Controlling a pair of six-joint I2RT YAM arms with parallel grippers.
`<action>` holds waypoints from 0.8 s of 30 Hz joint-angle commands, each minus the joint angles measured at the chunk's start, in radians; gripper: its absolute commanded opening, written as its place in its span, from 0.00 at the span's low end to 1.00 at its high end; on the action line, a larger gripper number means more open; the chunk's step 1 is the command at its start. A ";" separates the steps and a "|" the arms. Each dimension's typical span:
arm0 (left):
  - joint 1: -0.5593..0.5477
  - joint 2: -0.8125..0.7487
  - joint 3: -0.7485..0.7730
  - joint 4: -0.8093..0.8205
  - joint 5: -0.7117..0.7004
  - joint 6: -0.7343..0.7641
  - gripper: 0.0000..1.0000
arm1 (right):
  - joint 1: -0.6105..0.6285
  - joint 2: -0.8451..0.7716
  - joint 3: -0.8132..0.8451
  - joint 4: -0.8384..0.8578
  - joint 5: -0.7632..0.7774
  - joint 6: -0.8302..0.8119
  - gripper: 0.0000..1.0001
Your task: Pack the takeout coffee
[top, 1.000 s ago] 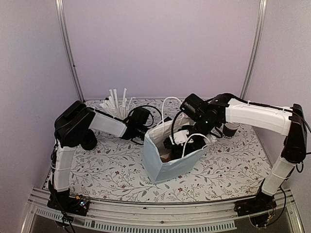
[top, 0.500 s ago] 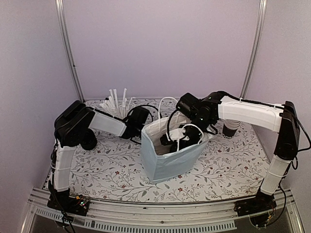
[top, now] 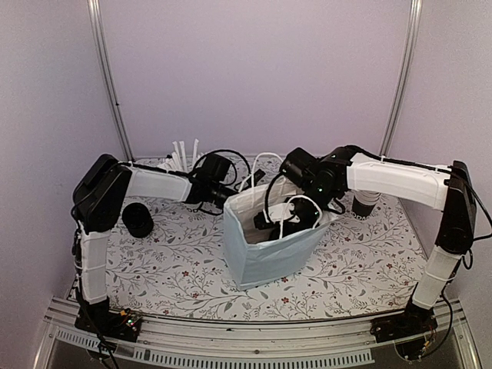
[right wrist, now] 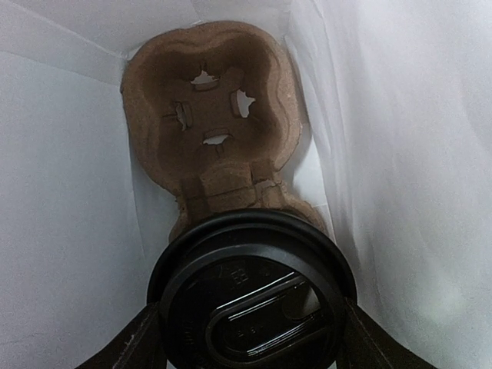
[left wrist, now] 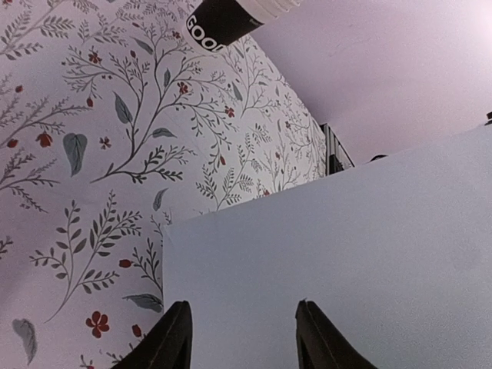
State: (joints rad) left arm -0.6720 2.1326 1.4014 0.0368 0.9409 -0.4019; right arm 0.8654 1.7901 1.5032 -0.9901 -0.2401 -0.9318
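Observation:
The pale blue paper bag (top: 261, 250) stands open mid-table. My right gripper (right wrist: 250, 342) is down inside it, shut on a takeout coffee cup whose black lid (right wrist: 250, 296) fills the gap between its fingers (right wrist: 131, 346). Under the cup, on the bag's floor, lies the brown pulp carrier (right wrist: 211, 115), its far hole empty. In the top view, the right gripper (top: 296, 219) is partly hidden by the bag's rim. My left gripper (top: 231, 196) hangs open just outside the bag's back wall, holding nothing. Another black cup (left wrist: 223, 19) stands on the table beyond the bag.
A black cup (top: 138, 219) sits on the floral tablecloth beside the left arm. The black cup (top: 365, 204) beyond the bag stands behind the right arm. The cup of white straws (top: 183, 154) is at the back left. The bag's white handles (top: 265, 165) stick up.
The right gripper moved left and down inside the bag with the cup, then held still. The left arm swung back and its jaws widened a little. The bag's rim shifted.

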 commanded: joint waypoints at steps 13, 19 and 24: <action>0.074 -0.200 0.136 -0.317 -0.156 0.181 0.51 | 0.006 -0.070 0.080 -0.100 -0.006 0.081 0.86; 0.075 -0.252 0.152 -0.361 -0.184 0.193 0.52 | 0.007 -0.085 0.105 -0.100 -0.003 0.082 0.99; 0.075 -0.312 0.162 -0.403 -0.212 0.205 0.52 | 0.006 -0.089 0.179 -0.138 -0.027 0.081 0.99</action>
State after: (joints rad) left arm -0.6067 1.8896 1.5307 -0.3088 0.7612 -0.2268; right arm 0.8696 1.7378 1.6093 -1.0950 -0.2333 -0.8589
